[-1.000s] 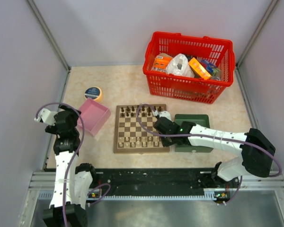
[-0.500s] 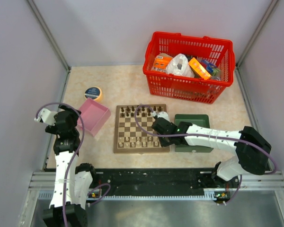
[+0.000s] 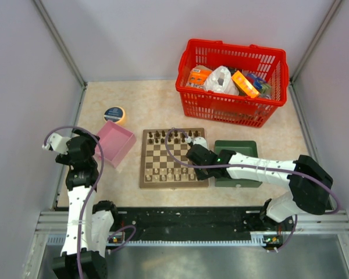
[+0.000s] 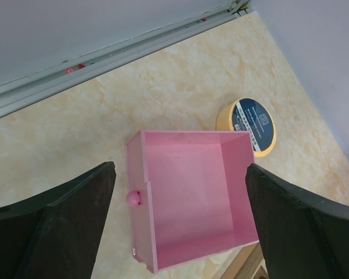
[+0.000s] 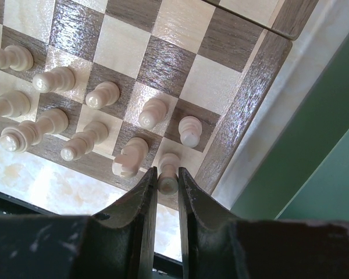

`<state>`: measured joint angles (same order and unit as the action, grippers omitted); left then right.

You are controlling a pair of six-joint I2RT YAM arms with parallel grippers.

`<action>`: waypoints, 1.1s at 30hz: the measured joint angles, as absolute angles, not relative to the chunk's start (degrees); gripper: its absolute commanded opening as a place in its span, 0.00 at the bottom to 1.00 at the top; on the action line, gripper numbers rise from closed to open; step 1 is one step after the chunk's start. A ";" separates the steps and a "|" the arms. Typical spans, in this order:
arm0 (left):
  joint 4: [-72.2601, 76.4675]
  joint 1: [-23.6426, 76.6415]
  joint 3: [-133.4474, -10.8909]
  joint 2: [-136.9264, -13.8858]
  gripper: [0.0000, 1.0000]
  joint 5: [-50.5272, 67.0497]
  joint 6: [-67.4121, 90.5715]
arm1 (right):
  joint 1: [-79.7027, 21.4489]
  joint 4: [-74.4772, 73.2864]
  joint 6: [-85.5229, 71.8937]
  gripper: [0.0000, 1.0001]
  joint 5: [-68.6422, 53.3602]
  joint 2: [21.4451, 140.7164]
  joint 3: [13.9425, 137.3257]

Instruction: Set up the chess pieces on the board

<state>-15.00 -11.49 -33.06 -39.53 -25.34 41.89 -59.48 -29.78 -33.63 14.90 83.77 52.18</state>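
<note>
Right gripper (image 5: 167,174) pinches a cream chess piece (image 5: 168,163) at the chessboard (image 5: 238,110) corner (other cream pieces alongside). Left gripper (image 4: 179,170), spread wide and empty, hangs over the pink box (image 4: 192,215).

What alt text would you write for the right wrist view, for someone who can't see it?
The right gripper is closed on a cream chess piece standing at the corner of the board. More cream pieces stand in two rows beside it. The green tray shows at the right edge.
</note>
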 measured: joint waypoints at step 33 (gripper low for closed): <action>-14.98 -11.49 -32.67 -39.53 0.99 -25.34 41.89 | -59.53 -30.06 -32.60 0.36 14.81 84.75 52.18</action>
